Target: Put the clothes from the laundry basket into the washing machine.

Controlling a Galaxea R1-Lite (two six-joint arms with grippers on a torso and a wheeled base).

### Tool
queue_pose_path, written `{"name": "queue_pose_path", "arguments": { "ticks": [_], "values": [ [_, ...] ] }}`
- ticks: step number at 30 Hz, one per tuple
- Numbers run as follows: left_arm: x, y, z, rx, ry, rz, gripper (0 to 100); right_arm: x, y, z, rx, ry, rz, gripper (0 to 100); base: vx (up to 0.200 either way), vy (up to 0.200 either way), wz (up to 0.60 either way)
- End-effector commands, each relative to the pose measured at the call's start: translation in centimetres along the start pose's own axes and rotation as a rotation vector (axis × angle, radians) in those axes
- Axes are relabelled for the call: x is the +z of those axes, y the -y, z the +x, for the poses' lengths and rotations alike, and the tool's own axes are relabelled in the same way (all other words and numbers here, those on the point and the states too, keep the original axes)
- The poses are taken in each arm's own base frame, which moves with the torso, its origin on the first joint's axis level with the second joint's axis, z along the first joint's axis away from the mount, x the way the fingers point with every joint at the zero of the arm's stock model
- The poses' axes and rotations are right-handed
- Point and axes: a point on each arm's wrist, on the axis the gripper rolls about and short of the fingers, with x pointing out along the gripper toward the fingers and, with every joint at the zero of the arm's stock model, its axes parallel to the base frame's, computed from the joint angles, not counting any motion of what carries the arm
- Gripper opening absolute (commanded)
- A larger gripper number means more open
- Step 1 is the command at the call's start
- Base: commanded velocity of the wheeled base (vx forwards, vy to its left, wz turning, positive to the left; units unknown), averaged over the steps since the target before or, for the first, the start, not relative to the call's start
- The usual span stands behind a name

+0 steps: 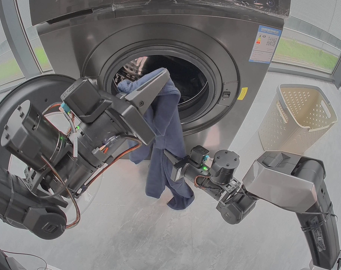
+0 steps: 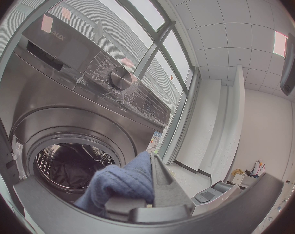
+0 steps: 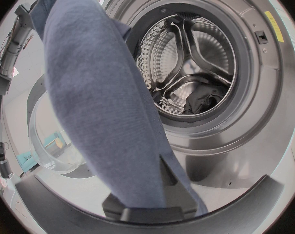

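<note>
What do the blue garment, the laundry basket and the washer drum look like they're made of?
Blue garment: soft knit fabric, perhaps cotton or fleece; fine ribbed texture, limp drape.
Laundry basket: cream moulded plastic, matte; rigid walls with a punched pattern.
Washer drum: polished metal, likely stainless steel; bright mirror-like glints, rows of small holes.

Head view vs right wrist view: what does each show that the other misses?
Head view adds: the cream laundry basket on the floor right of the washing machine. Right wrist view adds: a black garment lying inside the drum. Shared: the blue garment hanging in front of the drum opening, held up by the left gripper, and the open door.
</note>
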Motion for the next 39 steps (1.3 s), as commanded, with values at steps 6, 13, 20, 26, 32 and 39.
{"name": "queue_pose_path", "arguments": {
  "ticks": [6, 13, 20, 26, 32, 39],
  "values": [
    [-0.2, -3.0, -1.7, 0.115, -0.041, 0.044, 0, 4.6, 1.7, -1.5, -0.061, 0.065, -0.009, 0, 0.000, 0.000, 0.00],
    [-2.3, -3.9, -3.6, 0.162, -0.150, 0.037, 0, 8.1, 2.1, -2.9, -0.081, 0.111, -0.021, 0, 0.000, 0.000, 0.00],
    [-4.5, -5.5, -5.0, 0.228, -0.249, 0.047, 0, 10.3, 1.6, -3.6, -0.076, 0.142, -0.026, 0, 0.000, 0.000, 0.00],
    [-6.1, -5.6, -6.4, 0.242, -0.335, 0.029, 0, 11.3, 1.3, -3.7, -0.095, 0.163, -0.026, 0, 0.000, 0.000, 0.00],
    [-7.7, -5.9, -6.9, 0.254, -0.397, 0.016, 0, 11.4, 1.1, -3.7, -0.093, 0.168, -0.025, 0, 0.000, 0.000, 0.00],
    [-9.2, -6.0, -7.2, 0.259, -0.448, 0.004, 0, 12.1, 1.0, -3.8, -0.091, 0.183, -0.027, 0, 0.000, 0.000, 0.00]
  ]
}}
